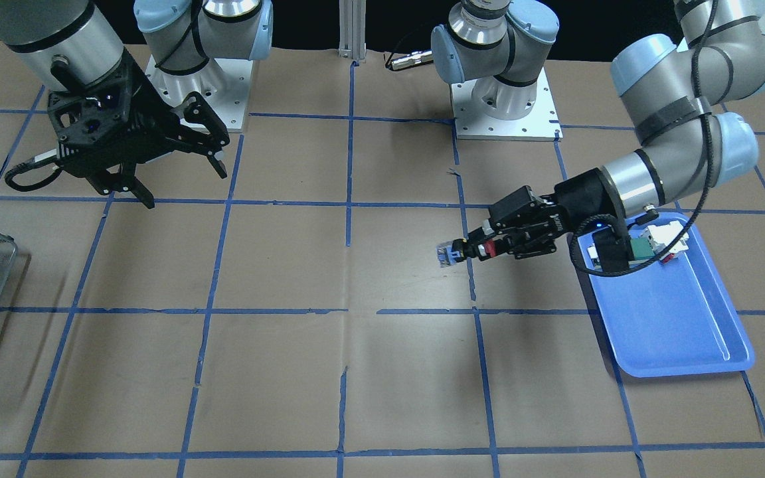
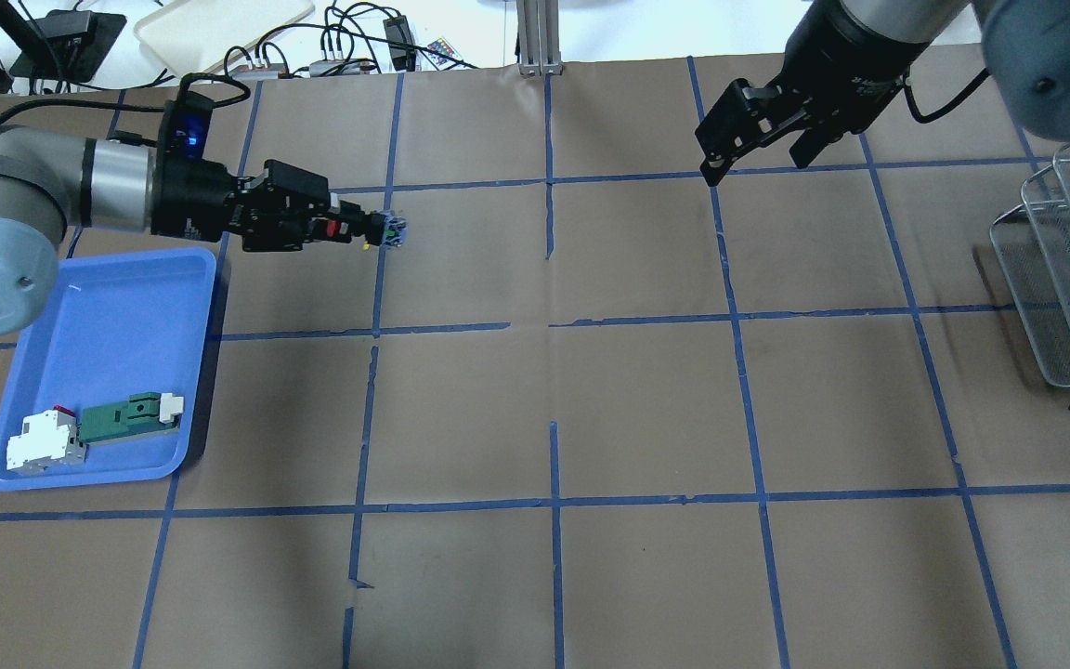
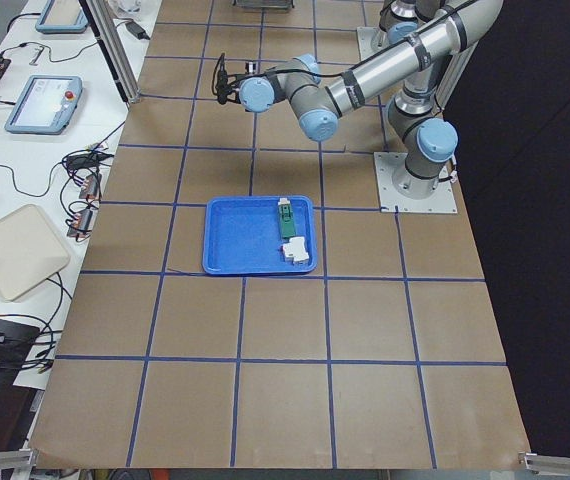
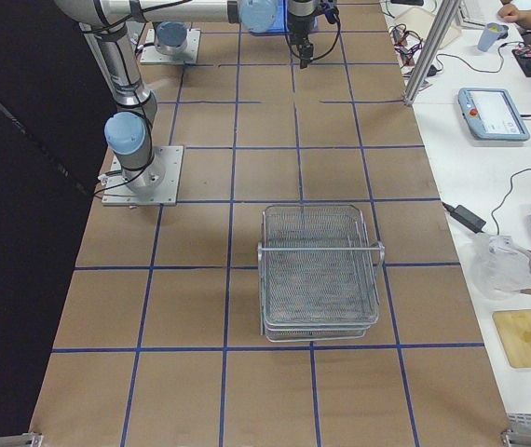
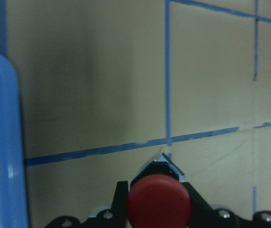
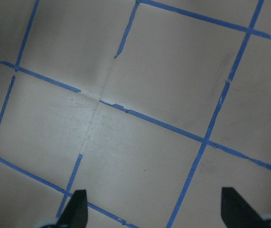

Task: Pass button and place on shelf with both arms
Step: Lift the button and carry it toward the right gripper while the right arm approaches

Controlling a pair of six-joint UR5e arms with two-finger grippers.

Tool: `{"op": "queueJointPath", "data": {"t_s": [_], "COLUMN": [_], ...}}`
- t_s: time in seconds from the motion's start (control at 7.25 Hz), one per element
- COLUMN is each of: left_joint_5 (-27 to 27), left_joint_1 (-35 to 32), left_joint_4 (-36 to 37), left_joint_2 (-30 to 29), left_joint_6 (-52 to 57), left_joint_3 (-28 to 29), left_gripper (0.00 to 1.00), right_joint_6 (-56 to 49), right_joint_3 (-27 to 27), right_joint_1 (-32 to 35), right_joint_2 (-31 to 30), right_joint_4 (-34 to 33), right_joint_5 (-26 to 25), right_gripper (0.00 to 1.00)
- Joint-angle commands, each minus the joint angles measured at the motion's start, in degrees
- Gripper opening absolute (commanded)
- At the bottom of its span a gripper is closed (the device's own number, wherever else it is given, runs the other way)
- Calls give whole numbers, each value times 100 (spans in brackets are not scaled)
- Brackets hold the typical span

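Left arm (image 2: pixel 24 200) reaches out low and nearly level, wrist just past the blue tray's (image 2: pixel 108 325) far edge. Left gripper (image 2: pixel 354 228) is clamped on the button (image 2: pixel 393 229), held above the table (image 2: pixel 646 409): red cap toward my wrist cam, blue-grey block pointing at table centre.

Right gripper (image 2: pixel 756 156) is up, tilted down, fingers spread wide, holding nothing. A wide stretch of taped brown paper lies between the two grippers.

Shelf (image 2: pixel 1069 269) sits at the table's right end, near the edge, well apart from both grippers. Green-and-white part (image 2: pixel 126 418) and white-and-red block (image 2: pixel 43 441) lie along the tray's near rim.
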Motion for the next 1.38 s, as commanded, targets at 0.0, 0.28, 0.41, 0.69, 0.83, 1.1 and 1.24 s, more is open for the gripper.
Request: {"op": "queueJointPath", "data": {"t_s": [0.0,0.28,0.41,0.69,0.83,1.1,1.24], "left_joint_5": [-1089,-1618,-1794,-1796,-1796,-1779,-1744], "left_joint_1": [-491,-1105,-1326,-1520,-1678,-1828,-1898], "left_joint_4": [61,87,557,1787,2149,2389,2607], "left_joint_2": [-43,-53,-105,-237,-272,-299,-290], "left_joint_6": [-100,-535,-1088,-2667,-3162,-3501,-3832], "left_joint_3": [-83,-57,-48,-65,-48,-21,57], "left_gripper": [0,0,0,0,0,0,0], "right_joint_6": [-2006,-3171,-3698,-5295,-6034,-6532,-6472], "right_joint_3": [50,59,77,191,191,191,182], "right_joint_1": [-418,-604,-596,-596,-596,-544,-543], "right_joint_2": [-40,-58,-127,-163,-163,-181,-172], "right_joint_4": [156,815,834,843,930,914,905], "right_joint_5": [668,2020,2079,2516,2528,2885,2897], "right_gripper": [100,100,100,100,100,100,100]}}
